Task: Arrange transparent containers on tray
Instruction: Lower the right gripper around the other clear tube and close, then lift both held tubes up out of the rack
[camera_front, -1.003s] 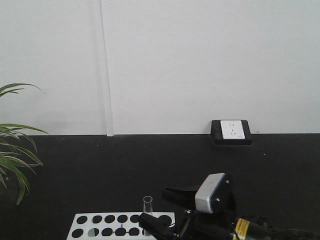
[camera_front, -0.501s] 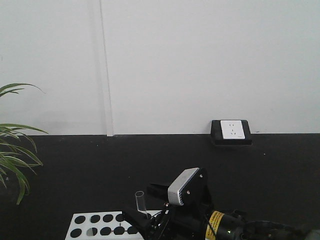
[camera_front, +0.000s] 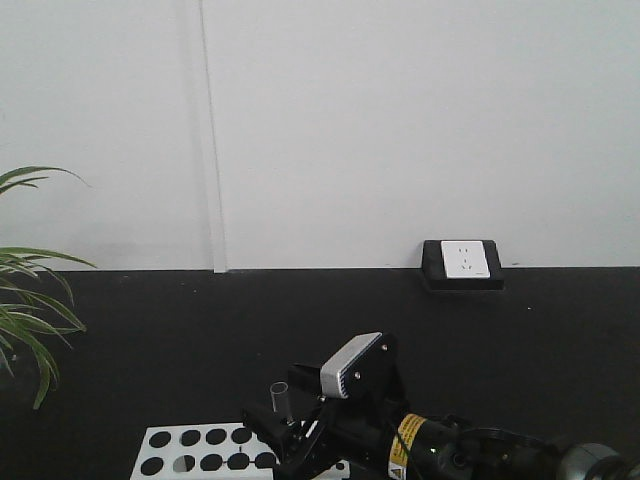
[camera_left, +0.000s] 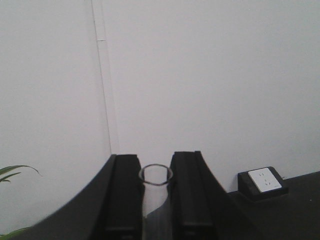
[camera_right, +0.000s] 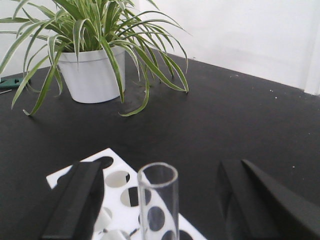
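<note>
One transparent container, a clear glass test tube (camera_right: 158, 200), stands upright over the white holed rack (camera_right: 120, 192). It sits between the spread fingers of my right gripper (camera_right: 161, 169), which is open and touches it on neither side. In the front view the same tube (camera_front: 280, 393) rises beside the right gripper (camera_front: 280, 408) at the rack's (camera_front: 190, 450) right end. My left gripper (camera_left: 155, 172) points at the white wall and is shut on a second test tube (camera_left: 155, 176), whose open rim shows between the fingers. The tray is the white holed rack.
A potted spider plant in a white pot (camera_right: 95, 75) stands beyond the rack on the black tabletop (camera_right: 225, 120); its leaves (camera_front: 25, 310) reach in at the front view's left edge. A wall socket block (camera_front: 462, 264) sits at the back of the table.
The right arm has swung left and dropped lower over the rack. The tube top in the front view has shifted slightly left with it.
</note>
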